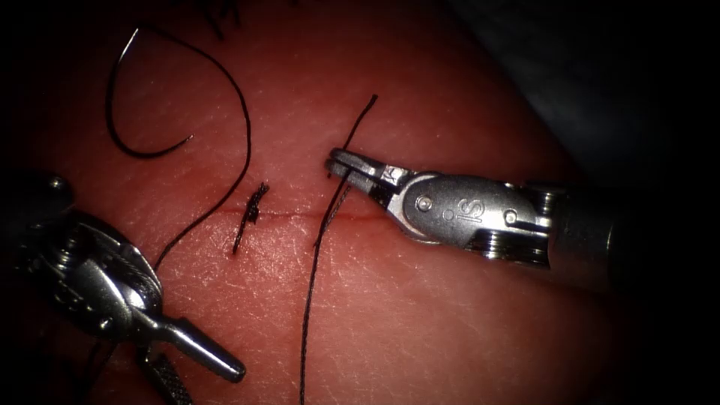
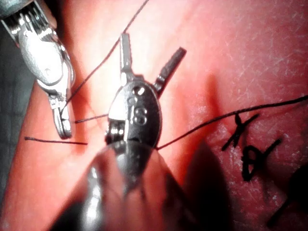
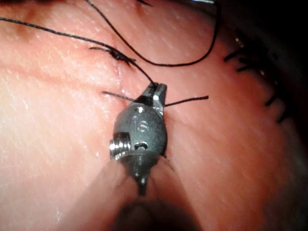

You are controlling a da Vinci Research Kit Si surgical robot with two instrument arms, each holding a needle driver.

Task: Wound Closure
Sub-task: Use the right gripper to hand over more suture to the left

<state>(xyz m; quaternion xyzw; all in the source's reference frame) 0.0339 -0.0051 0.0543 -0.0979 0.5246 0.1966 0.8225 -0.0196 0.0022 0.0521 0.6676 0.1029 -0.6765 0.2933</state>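
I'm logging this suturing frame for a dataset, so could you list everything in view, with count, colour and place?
tissue: one, red-pink, under everything.
cut: one thin red line running across the tissue, left to right.
knots: several, black, one tied on the cut, left of the right claw.
thread: one long black strand crossing the cut, gripped near its upper end; another black strand curves over the tissue above the cut toward the left claw.
needle: one, dark and curved, lying free on the tissue, upper left.
left claw: metal, lower left, jaws open, holding nothing.
right claw: metal, above the cut, shut on the thread.
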